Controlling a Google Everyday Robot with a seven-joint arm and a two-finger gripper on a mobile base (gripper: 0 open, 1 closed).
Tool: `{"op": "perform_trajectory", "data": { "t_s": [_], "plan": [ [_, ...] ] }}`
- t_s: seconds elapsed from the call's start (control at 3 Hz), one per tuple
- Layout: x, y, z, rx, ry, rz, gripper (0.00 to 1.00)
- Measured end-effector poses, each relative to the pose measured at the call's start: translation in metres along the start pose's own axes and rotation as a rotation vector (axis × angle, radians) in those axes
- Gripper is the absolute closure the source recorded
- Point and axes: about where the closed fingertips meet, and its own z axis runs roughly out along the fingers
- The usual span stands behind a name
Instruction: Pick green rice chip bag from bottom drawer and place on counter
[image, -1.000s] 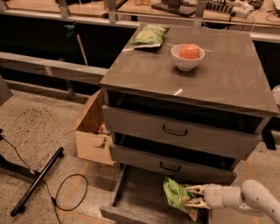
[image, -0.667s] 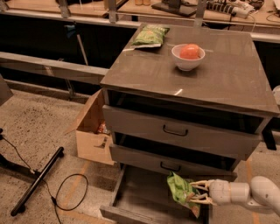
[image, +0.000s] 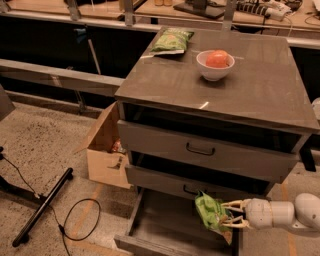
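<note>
Green rice chip bag (image: 211, 212) stands upright over the right part of the open bottom drawer (image: 162, 227), just below the front of the drawer above it. Whether its lower edge touches the drawer floor cannot be told. In the camera view the grey cabinet stands on a speckled floor (image: 40, 145), and its glossy grey-brown desk (image: 250, 100) carries a white bowl (image: 215, 69) with a round orange-red fruit (image: 218, 58) and, at the back left corner, a paler green bag (image: 172, 40). Two partly open drawers with black handles – the upper (image: 160, 142) and the lower (image: 155, 179) – sit above the open one. Left of the cabinet is an open cardboard box (image: 102, 160), with a black bar (image: 42, 207) and a looped black cable (image: 80, 220) on the floor nearby; light wooden tabletops (image: 165, 7) run along the back. The gripper (image: 227, 215) reaches in from the right on a white arm, and its pale fingers (image: 233, 204) are closed on the bag's right edge – one above, one below – so the bag hangs to their left.
</note>
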Motion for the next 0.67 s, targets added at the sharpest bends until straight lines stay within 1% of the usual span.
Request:
{"op": "perform_trajectory", "data": {
  "t_s": [0.33,0.67],
  "plan": [
    [-0.020,-0.007,-0.004,0.012,-0.062,-0.020,1.00],
    [-0.054,-0.014,-0.018,0.052,-0.097,-0.060,1.00]
  ]
}}
